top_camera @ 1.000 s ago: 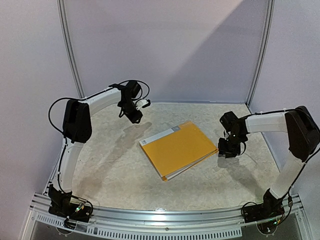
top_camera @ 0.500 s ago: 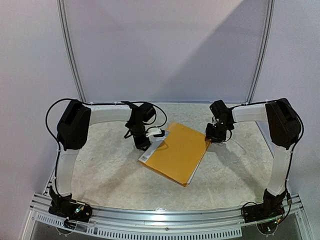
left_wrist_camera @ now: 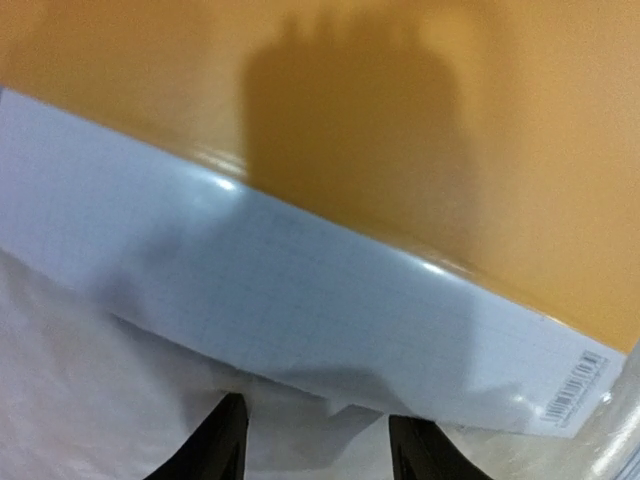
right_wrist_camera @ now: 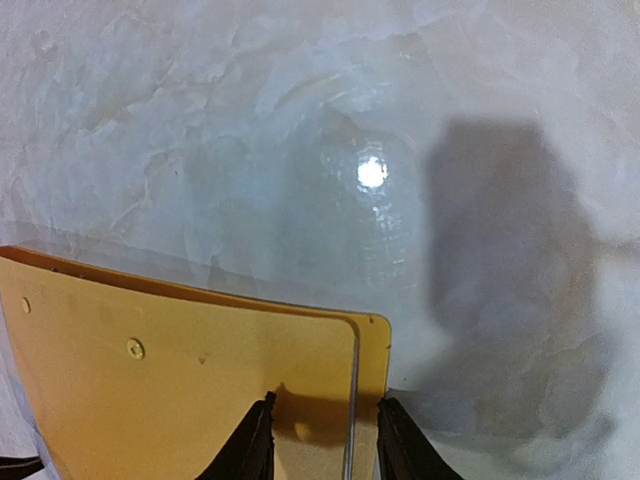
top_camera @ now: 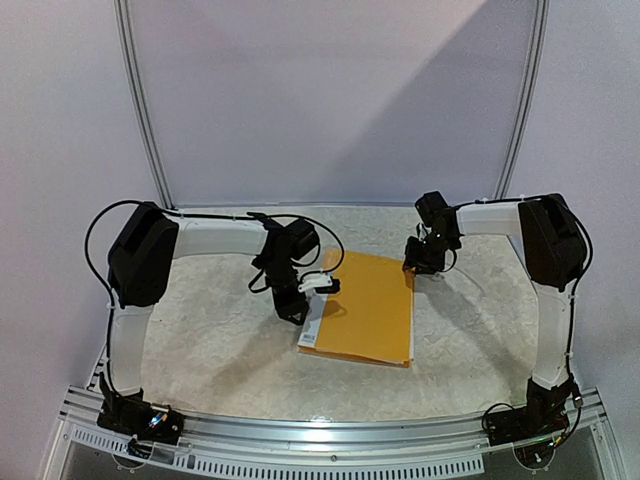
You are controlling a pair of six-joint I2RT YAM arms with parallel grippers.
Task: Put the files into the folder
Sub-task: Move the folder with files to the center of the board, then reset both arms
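the orange folder (top_camera: 365, 305) lay closed on the table (top_camera: 220, 340). the left gripper (left_wrist_camera: 315, 445) straddled its white spine edge, the right gripper (right_wrist_camera: 320, 440) its far corner; both were parted, grip unclear.

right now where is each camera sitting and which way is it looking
Top external: above and behind the bases, looking down on the table, both arms and the closed folder.
Left wrist: on the left gripper, looking down at the folder's white label strip; fingertips show.
Right wrist: on the right gripper, over the folder's far corner; fingertips show.
All three share the folder.
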